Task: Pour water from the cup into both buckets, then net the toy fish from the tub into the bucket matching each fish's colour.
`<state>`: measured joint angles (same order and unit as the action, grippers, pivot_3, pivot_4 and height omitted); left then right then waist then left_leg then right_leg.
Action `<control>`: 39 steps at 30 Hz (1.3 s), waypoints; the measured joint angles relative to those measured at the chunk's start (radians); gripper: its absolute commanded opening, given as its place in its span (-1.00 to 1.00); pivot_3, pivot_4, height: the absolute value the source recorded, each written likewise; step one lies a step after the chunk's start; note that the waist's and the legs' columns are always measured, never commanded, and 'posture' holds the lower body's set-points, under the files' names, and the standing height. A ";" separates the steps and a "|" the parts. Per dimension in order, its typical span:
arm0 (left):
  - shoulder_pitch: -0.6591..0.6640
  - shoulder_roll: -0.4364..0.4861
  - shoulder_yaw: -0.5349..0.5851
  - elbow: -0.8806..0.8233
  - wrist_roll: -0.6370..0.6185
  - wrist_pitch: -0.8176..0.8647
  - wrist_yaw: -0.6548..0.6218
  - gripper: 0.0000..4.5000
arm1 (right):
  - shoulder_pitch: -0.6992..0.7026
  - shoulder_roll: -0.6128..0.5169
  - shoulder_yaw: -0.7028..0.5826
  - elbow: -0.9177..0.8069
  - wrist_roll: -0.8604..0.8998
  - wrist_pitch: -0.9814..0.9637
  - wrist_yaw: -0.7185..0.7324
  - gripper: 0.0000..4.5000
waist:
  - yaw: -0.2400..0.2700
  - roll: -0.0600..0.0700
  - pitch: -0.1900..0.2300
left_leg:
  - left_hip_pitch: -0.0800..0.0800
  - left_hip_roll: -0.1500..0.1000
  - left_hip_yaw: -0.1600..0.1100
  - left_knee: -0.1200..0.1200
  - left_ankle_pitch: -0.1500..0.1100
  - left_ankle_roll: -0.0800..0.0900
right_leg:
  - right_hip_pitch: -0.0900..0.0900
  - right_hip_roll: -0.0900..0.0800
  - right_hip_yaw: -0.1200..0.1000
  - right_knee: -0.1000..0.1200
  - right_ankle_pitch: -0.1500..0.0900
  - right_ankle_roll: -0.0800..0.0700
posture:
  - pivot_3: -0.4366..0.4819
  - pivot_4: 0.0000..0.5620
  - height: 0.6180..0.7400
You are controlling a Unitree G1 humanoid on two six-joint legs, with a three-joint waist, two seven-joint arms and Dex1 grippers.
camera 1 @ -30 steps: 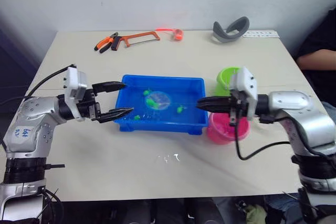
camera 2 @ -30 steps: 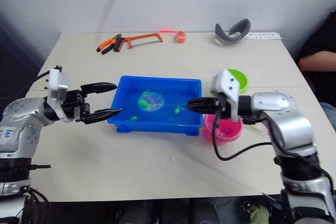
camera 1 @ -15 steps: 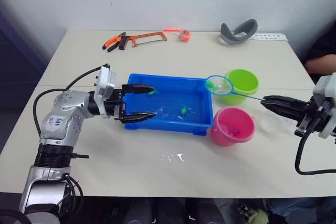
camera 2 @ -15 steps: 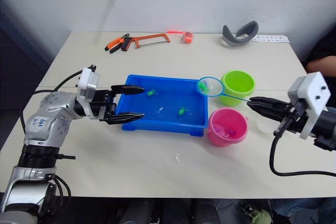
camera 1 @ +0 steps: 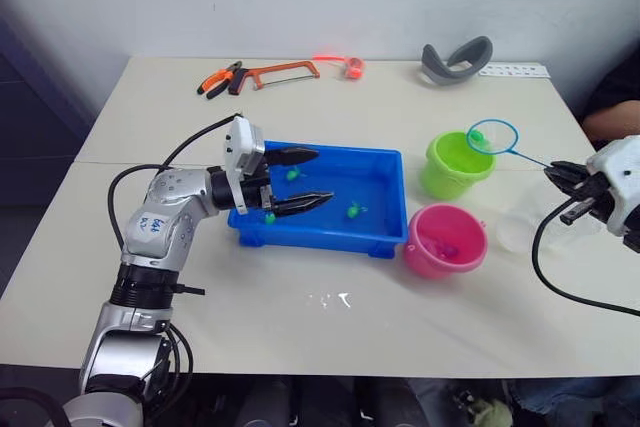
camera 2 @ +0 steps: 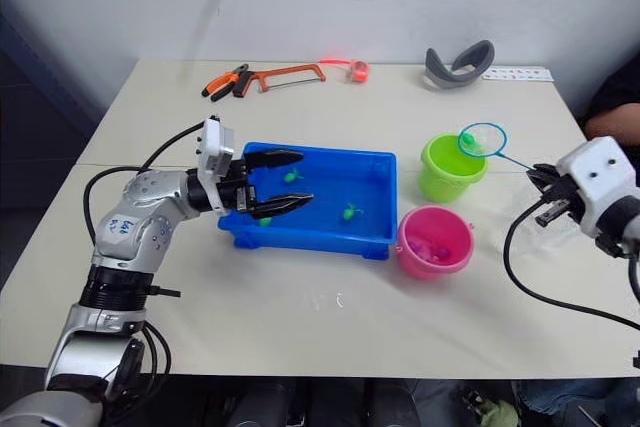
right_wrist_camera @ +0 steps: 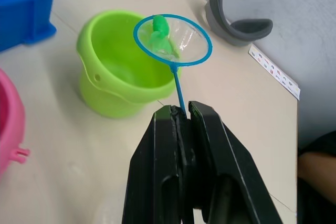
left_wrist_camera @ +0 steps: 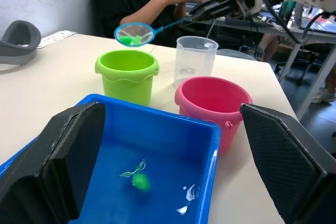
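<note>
Fingers of the right claw (right_wrist_camera: 181, 116) were clamped together on the thin handle of the net (right_wrist_camera: 172, 41), at the right edge of the head-camera frame, and the blue hoop hung above the far rim of the green bucket (camera 1: 456, 164) with a green toy fish (right_wrist_camera: 159, 27) lying in its mesh. Just below that bucket in the frame, right of centre, stood the pink bucket (camera 1: 445, 240), touching or nearly touching the right end of the blue tub (camera 1: 385, 243), which sat in the middle of the pale surface (camera 1: 330, 317). More green fish (camera 1: 353, 211) lay in the tub's water. Over the tub's left end the left claw (camera 1: 306, 179) hovered with its two black fingers spread wide apart, gripping nothing. At the right of the frame, beside the pink bucket, stood the clear cup (left_wrist_camera: 195, 61), upright. Along the upper part of the frame lay orange-handled pliers (camera 1: 213, 80), an orange hacksaw (camera 1: 270, 73), a small orange ring-shaped object (camera 1: 350, 67) and a curved grey object (camera 1: 455, 57). A person's dark-sleeved arm (camera 1: 608, 119) reached in at the right edge.
</note>
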<state>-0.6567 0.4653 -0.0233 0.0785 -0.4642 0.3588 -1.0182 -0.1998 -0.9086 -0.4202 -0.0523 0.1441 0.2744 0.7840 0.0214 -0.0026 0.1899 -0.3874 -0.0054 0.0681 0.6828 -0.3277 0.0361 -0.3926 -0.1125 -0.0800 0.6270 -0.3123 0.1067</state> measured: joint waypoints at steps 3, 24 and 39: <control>-0.003 -0.018 -0.003 -0.018 0.006 0.000 0.025 0.99 | -0.040 -0.009 0.072 0.099 -0.109 -0.137 -0.080 -1.00 | 0.001 0.000 0.000 | 0.000 0.000 -0.001 0.001 0.000 0.000 | 0.001 0.000 0.000 0.000 0.000 0.000 | -0.05 -0.47 1.00; 0.007 -0.070 -0.005 -0.032 0.039 -0.039 0.094 0.99 | 0.034 -0.281 0.208 0.263 -0.749 -0.886 -0.530 -1.00 | -0.001 0.001 0.000 | 0.000 0.001 -0.001 0.001 0.001 -0.002 | 0.000 0.000 0.002 0.000 0.000 0.000 | -0.05 -0.47 1.00; 0.016 -0.095 -0.008 -0.025 0.043 -0.059 0.100 0.99 | -0.035 -0.338 0.370 0.439 -1.025 -0.927 -0.880 -1.00 | -0.008 0.001 0.000 | 0.000 0.001 -0.001 0.000 0.002 -0.003 | 0.001 0.001 0.002 0.000 0.000 0.000 | -0.05 -0.47 1.00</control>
<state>-0.6408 0.3699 -0.0308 0.0538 -0.4214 0.3000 -0.9186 -0.2348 -1.2465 -0.0507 0.3869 -0.8810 -0.6530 -0.0958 0.0135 -0.0017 0.1899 -0.3874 -0.0047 0.0674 0.6831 -0.3256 0.0333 -0.3921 -0.1110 -0.0785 0.6269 -0.3123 0.1068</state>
